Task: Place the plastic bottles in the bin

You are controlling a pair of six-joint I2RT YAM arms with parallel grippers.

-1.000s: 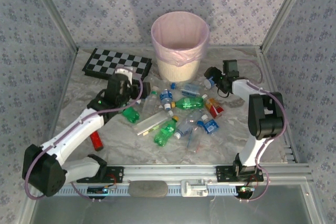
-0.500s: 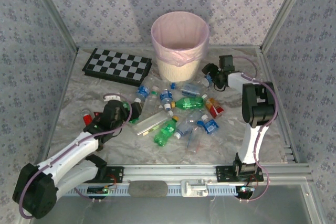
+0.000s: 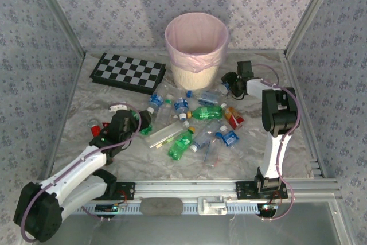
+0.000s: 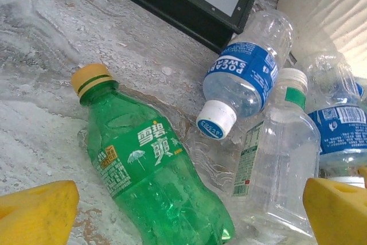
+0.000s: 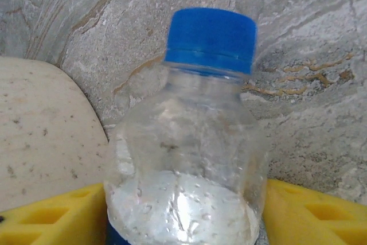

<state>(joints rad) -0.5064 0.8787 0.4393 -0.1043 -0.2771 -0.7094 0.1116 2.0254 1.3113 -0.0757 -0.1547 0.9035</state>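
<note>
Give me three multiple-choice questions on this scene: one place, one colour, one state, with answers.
1. Seen from above, the checkerboard lies where from the bin? A inside; B left; C right.
2. Cap colour of the clear bottle in the right gripper? A blue; B yellow; C red.
3. The left gripper is? A shut tight; B shut on the checkerboard; C open.
B: the board sits left of the bin. A: its cap is blue. C: its fingers stand wide apart.
</note>
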